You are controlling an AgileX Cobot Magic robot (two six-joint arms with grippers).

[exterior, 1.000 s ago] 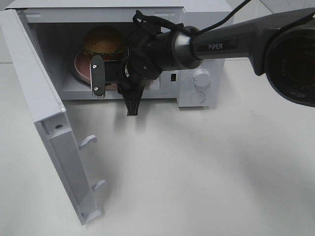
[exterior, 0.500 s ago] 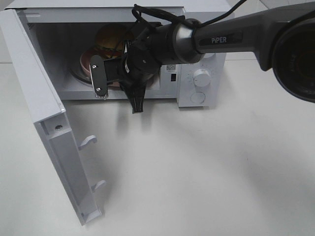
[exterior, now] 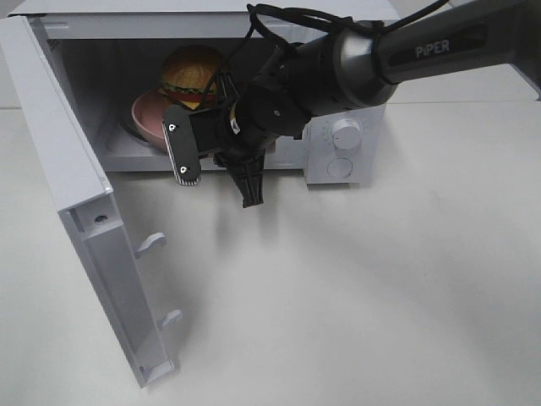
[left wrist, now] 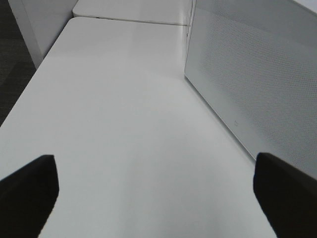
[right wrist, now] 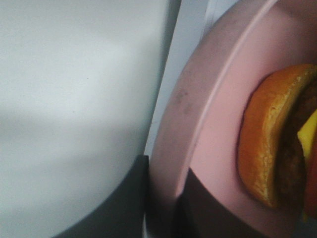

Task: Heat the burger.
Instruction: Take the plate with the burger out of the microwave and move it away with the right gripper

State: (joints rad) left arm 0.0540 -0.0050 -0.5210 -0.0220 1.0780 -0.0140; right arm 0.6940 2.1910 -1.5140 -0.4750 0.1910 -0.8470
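The burger [exterior: 192, 74] sits on its pink plate [exterior: 145, 118] inside the microwave [exterior: 338, 30], whose door [exterior: 68, 169] hangs wide open. The right gripper [exterior: 218, 161] hovers at the cavity mouth, beside the plate's rim; its jaws look closed, gripping the rim. It should pull the plate straight out of the microwave before anything swings the door. The bun is glossy, the plate smooth, the microwave matte white. The left gripper [left wrist: 158, 186], jaws wide apart and empty, waits outside the microwave.

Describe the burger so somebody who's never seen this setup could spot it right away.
Look inside the open white microwave. On a pink plate there sits the burger: a glossy golden-brown bun with lettuce and tomato, smaller and taller than the flat plate.
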